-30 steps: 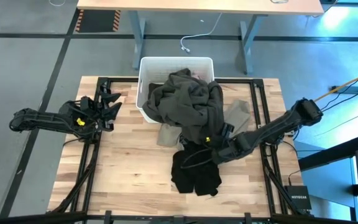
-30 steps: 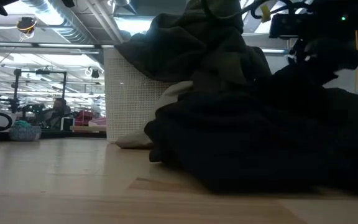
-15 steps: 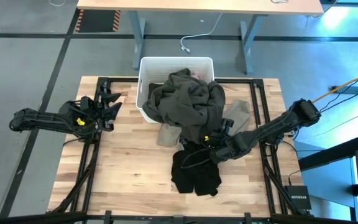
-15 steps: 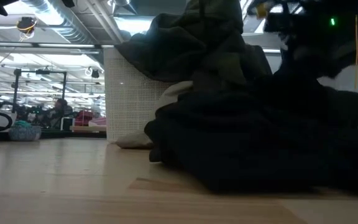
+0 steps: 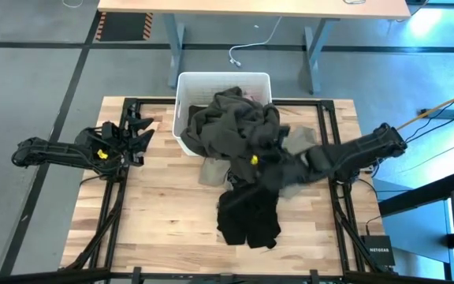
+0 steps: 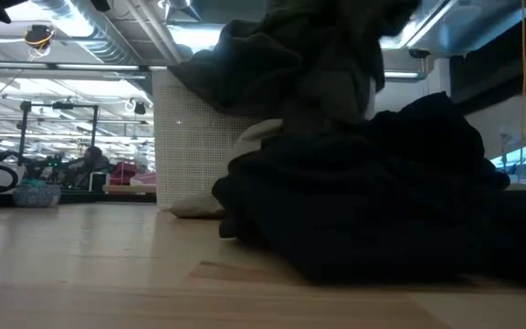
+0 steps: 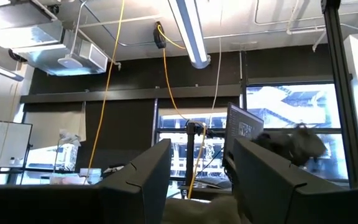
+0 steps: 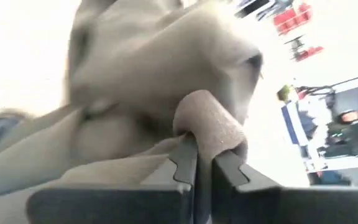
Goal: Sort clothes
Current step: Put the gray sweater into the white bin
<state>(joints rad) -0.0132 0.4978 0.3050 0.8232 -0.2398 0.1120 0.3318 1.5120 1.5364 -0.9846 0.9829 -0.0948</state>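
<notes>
A dark olive-green garment (image 5: 235, 126) lies heaped over the white tub (image 5: 211, 80) and spills onto the table. My right gripper (image 5: 256, 157) is at this garment's near right edge, shut on its fabric. A black garment (image 5: 248, 217) lies crumpled on the table just nearer. Khaki-beige pieces lie under the heap, one (image 5: 211, 171) to the left and one (image 5: 302, 142) to the right. My left gripper (image 5: 138, 131) waits at the table's left, open and holding nothing. My right gripper (image 8: 205, 155) pinches a rounded fold of the olive-green garment (image 8: 211, 121) between its two shut fingers; the fold bulges out just past the fingertips. The arm reaches in from the table's right. The rest of the garment stays draped over the tub (image 6: 190, 137).
Black frame rails (image 5: 117, 197) run along the table's left and right sides. Bare wood lies at the near left (image 5: 164, 229). In the low view the black garment (image 6: 382, 201) fills the right half of the tabletop.
My right gripper has taken hold of the olive-green garment's near right edge. It has risen and gone toward the far edge and a little left, toward the tub. That edge has bunched up with it; the black garment has stayed put.
</notes>
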